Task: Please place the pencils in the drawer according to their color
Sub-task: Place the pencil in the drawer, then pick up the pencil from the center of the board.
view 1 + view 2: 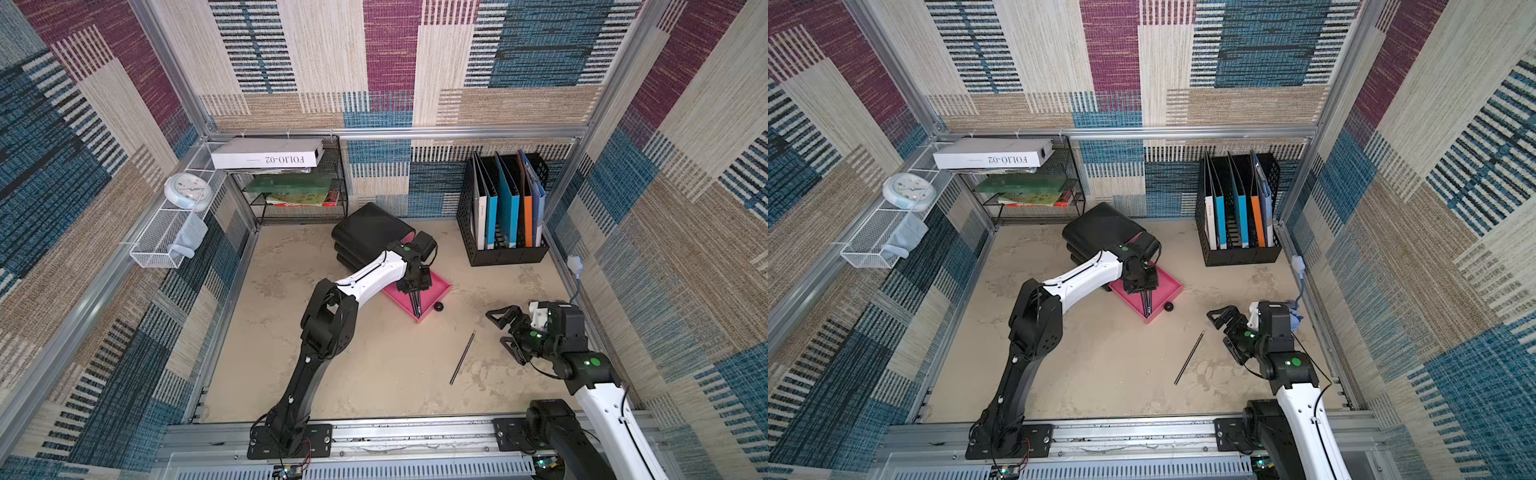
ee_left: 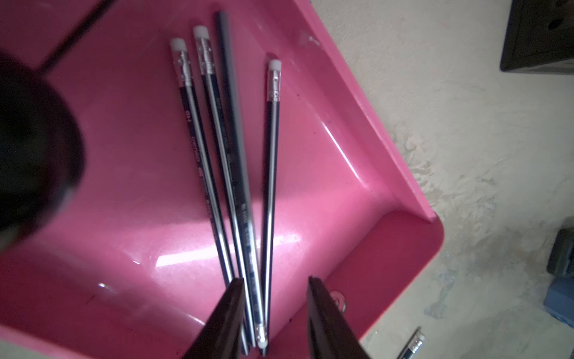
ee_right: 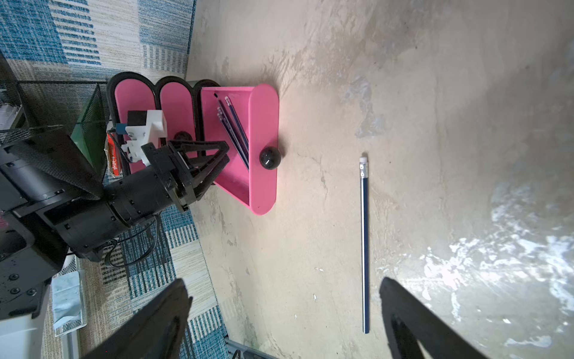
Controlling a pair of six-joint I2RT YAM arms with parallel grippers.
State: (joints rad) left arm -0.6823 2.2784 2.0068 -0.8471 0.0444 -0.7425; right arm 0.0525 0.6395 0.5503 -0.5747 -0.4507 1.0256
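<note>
Fingers [image 3: 413, 326] of the right pincer [image 3: 279, 320] sit closest to the lens in the right wrist view. They are spread as wide as they go, with nothing held.

Loose pencil [image 1: 463, 356]: dark navy, white eraser cap, flat on the bare table [image 1: 374, 374], touching nothing.
- Long axis runs front to back. The sharpened end points toward the front rail. The eraser end points to the back and leans slightly to the robot's right.
- It lies on the robot's left of the right pincer [image 1: 505, 332], near but apart, about level with the eraser half.
- In the right wrist view the shaft runs lengthwise away from the pincer, point end nearest, closer to one finger than the other.
- The table stands on edge in that view, so the wrist looks rolled over. My guess is it must turn and drop before the jaws can straddle the shaft.

Pink drawer [image 1: 440, 289]: pulled out of the black cabinet [image 1: 370, 232]. It sits beyond the pencil's eraser end, back and to the left, with its knob [image 1: 438, 307] facing the pencil.
- Four dark pencils [image 2: 271, 174] lie inside, fanned out, one of them blurred.
- Their colour matches the loose pencil, so it likely belongs here.

Left pincer [image 2: 275, 279]: hangs over the drawer with its jaws partly open. The gap is wider than the pencil ends lying under it, and it grips nothing. It is well apart from the loose pencil, so the right arm is plainly nearer.
</note>
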